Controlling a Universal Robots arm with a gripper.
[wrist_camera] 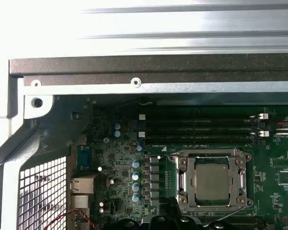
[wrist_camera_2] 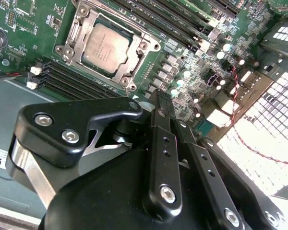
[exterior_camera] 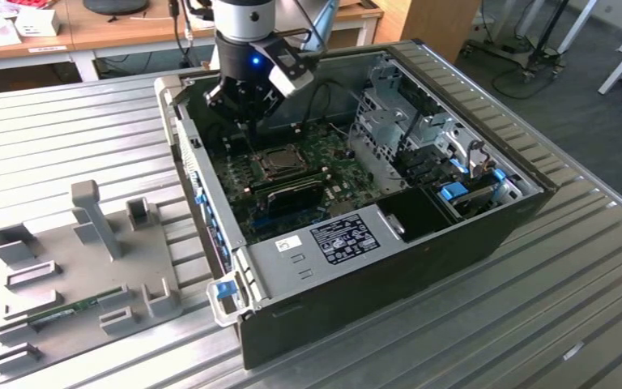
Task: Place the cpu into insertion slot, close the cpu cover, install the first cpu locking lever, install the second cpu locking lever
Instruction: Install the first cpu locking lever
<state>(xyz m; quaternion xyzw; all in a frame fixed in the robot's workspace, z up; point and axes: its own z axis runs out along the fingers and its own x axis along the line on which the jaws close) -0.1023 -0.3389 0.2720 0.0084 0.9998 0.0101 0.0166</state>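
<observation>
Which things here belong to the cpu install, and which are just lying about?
Job in hand:
- small flat square grey-topped cpu
- thin silvery metal cpu cover frame, lying flat around it
- black end effector, above the green motherboard

Lying about:
- grey plastic fixture tray with posts
- narrow green circuit stick on that tray
- long dark memory sticks in the board

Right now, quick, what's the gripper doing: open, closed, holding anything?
Gripper: shut, holding nothing; it hangs over the motherboard, near the cpu.
</observation>
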